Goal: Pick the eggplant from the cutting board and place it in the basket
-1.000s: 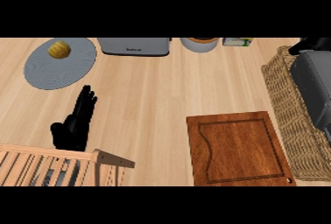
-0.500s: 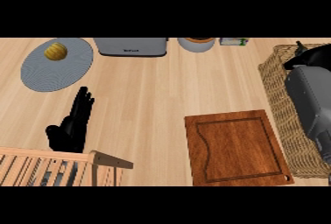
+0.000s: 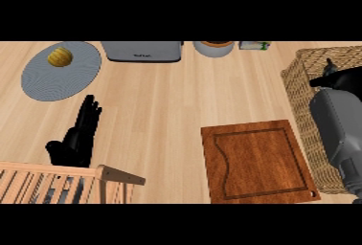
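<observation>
The wooden cutting board lies bare at centre right; no eggplant shows on it. The wicker basket stands at the right edge, largely covered by my grey right forearm. My right hand is a dark shape over the basket's inside, partly cut off by the view's edge, and the end of the eggplant it holds shows past the fingers. My left hand rests open on the counter at lower left, fingers straight and pointing away.
A grey round plate with a yellow-brown item sits at the back left. Along the back edge stand a grey toaster, an orange-rimmed pot and a small carton. A wooden slatted rack fills the lower left corner.
My right hand has drawn nearer along the basket, from its far corner toward its middle, with the forearm following. The left hand has stayed put.
</observation>
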Motion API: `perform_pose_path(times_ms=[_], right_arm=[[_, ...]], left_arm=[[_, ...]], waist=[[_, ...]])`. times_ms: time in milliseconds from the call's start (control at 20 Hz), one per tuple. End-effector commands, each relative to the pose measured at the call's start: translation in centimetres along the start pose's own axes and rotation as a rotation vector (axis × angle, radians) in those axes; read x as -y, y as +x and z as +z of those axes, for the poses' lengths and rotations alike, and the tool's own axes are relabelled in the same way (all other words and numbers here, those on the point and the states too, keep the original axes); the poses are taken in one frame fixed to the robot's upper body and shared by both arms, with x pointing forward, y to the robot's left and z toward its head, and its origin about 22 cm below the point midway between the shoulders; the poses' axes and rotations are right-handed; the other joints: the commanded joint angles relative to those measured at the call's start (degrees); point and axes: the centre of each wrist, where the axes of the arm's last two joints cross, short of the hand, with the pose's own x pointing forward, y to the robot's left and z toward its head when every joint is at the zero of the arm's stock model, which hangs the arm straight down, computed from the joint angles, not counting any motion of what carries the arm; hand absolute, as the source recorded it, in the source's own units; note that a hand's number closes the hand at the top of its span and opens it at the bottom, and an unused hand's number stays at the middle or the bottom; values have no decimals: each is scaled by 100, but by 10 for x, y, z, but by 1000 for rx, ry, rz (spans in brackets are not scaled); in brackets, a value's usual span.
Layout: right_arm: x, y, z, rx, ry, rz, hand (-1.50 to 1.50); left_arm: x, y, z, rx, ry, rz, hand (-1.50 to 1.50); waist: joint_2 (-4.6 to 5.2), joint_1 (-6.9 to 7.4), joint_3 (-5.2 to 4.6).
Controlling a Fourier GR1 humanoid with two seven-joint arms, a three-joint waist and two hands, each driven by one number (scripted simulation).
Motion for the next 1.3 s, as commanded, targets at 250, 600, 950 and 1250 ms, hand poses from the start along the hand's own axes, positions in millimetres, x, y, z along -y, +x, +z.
perform_pose_path(times_ms=[250, 600, 950, 1250], right_arm=[[-10, -27, -4, -300, -28, -87, 150], [-24, -55, 11, -301, 1, -64, -150], [-9, -62, -12, -217, -147, -199, -150], [9, -56, 3, -170, -306, -221, -150]], left_arm=[[7, 21, -9, 41, 0, 14, 0], [2, 19, 8, 53, -13, 2, 0], [-9, 29, -8, 55, -23, 16, 0], [8, 27, -1, 55, -23, 24, 0]], waist=[[-76, -68, 153], [-81, 20, 155], [-50, 12, 156], [-67, 32, 148]])
